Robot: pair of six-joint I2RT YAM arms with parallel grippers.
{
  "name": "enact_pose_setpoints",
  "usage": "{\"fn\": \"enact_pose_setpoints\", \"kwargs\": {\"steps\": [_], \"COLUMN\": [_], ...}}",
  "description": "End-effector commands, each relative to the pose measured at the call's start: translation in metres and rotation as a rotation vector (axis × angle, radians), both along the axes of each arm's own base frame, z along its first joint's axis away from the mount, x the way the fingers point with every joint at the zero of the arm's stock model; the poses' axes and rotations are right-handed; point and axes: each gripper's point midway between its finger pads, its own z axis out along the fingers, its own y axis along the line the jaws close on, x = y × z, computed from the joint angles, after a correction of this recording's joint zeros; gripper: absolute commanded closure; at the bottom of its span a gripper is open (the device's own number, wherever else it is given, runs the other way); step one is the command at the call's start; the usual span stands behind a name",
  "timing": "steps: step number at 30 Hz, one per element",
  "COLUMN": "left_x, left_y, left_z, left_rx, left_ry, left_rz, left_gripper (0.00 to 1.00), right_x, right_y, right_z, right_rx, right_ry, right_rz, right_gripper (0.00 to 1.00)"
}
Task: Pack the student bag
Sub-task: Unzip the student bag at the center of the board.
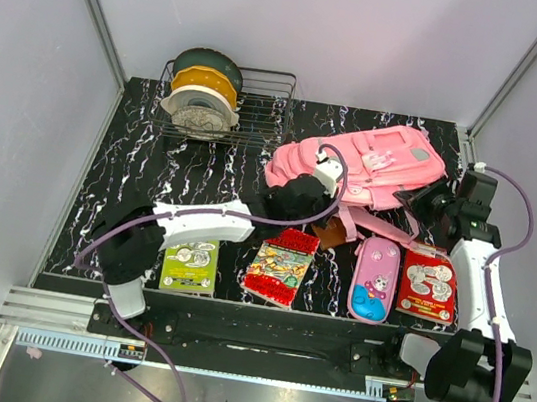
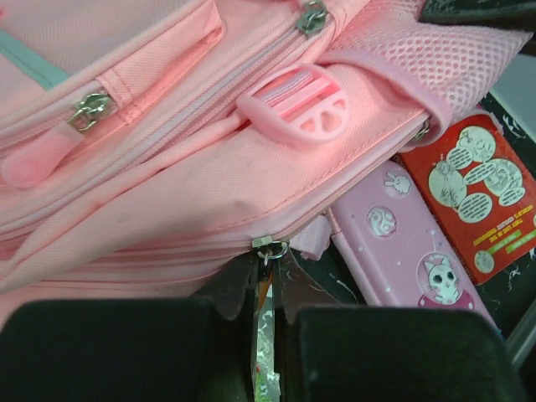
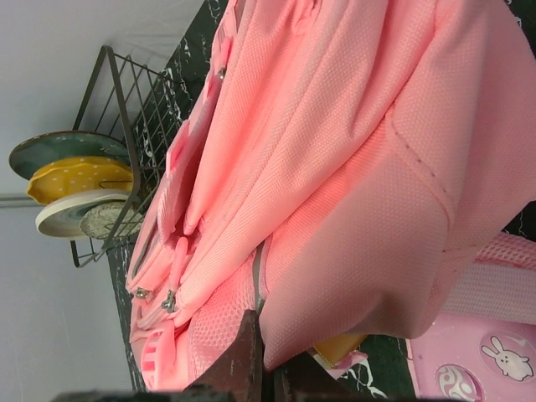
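The student bag (image 1: 370, 164), a big pink backpack, lies at the back right of the table. My left gripper (image 1: 291, 200) is at the bag's near left end. In the left wrist view its jaws (image 2: 270, 280) are shut on the zipper pull (image 2: 270, 251) that hangs from the bag's lower zipper. My right gripper (image 1: 430, 201) is at the bag's right end. The right wrist view shows its fingers (image 3: 247, 352) pinched shut on a fold of the bag's pink fabric (image 3: 335, 193) by the mesh side.
Along the front lie a green booklet (image 1: 189, 265), a red and yellow book (image 1: 281, 264), a pink pencil case (image 1: 375, 278) and a red book (image 1: 428, 286). A wire rack with plates (image 1: 224, 103) stands at the back left. A brown item (image 1: 329, 232) peeks out under the bag.
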Motion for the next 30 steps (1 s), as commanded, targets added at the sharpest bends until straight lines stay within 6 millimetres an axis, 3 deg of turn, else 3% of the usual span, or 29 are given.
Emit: {"fn": "enact_pose_setpoints", "kwargs": {"steps": [1,7,13,15,19,21,24,30], "left_x": [0.011,-0.002,-0.01,-0.011,-0.014,-0.012,-0.008,-0.005], "left_y": [0.049,0.065,0.06,0.056,0.047,0.044,0.035,0.021], "left_z": [0.014,0.016,0.029,0.036,0.04,0.036,0.024,0.023], "left_rx": [0.087,0.112,0.108,0.082,0.054,0.058,0.073,0.064], "left_ry": [-0.069,-0.081,-0.087,-0.085,-0.038,-0.018,0.016,0.029], "left_rz": [0.065,0.028,-0.035,-0.047,-0.053,-0.047,-0.04,-0.072], "left_gripper": [1.0,1.0,1.0,1.0,1.0,1.0,1.0,1.0], "right_x": [0.024,0.055,0.089,0.095,0.08,0.063,0.037,-0.012], "right_y": [-0.031,-0.04,-0.048,-0.044,-0.022,-0.02,-0.014,0.025], "right_z": [0.03,0.011,-0.008,-0.016,-0.016,-0.007,0.007,0.036], "right_rx": [-0.09,-0.043,0.031,0.073,0.17,0.149,0.145,0.262], "right_ry": [-0.134,-0.07,-0.008,0.021,0.021,0.001,-0.012,-0.062], "right_rz": [-0.029,-0.015,-0.032,0.0,0.086,0.068,0.051,0.133], "right_gripper": [1.0,1.0,1.0,0.82,0.48,0.24,0.2,0.22]}}
